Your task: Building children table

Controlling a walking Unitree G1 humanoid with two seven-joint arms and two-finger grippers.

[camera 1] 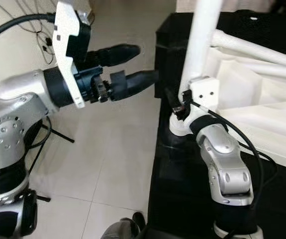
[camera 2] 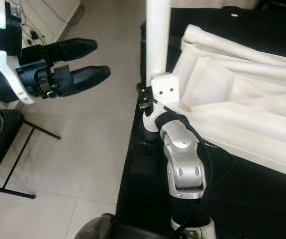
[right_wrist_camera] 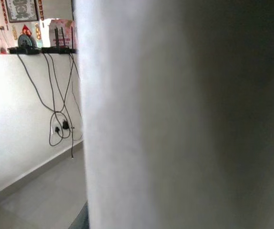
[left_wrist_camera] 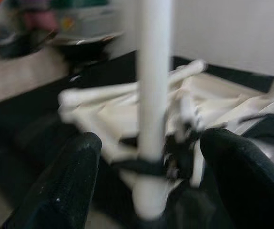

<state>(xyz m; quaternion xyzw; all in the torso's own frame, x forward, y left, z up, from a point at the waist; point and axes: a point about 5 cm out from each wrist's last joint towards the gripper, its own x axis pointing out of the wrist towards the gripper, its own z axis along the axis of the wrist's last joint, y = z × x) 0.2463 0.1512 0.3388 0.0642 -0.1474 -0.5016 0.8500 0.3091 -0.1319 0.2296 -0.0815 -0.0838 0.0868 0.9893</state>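
Step in hand: fitting a table leg. My right pincer (camera 1: pixel 181 110) is at the foot of the upright white leg (camera 1: pixel 202 35), at the corner of the black surface (camera 2: pixel 262 199); the leg crowds its wrist view. I judge it has hold of the leg, but its fingers are hidden behind my wrist, so I cannot tell how they stand.

My left pincer (camera 1: pixel 140 63) hangs over the floor (camera 1: pixel 113 159) beside that corner, level with the leg, fingers spread and holding nothing. Its wrist view frames the leg between the two fingertips (left_wrist_camera: pixel 65 186), not yet touching.

Next move, by my reckoning: draw the left pincer back from the leg, still open and empty.

Materials:
- Leg: smooth, round, white tube, matte.
- Table frame (camera 2: pixel 242 45): white tubes and a pale panel, lying just behind the leg on the black surface.
- Fingers: long, black, rounded, slightly grainy.
- Floor: pale glossy tiles.
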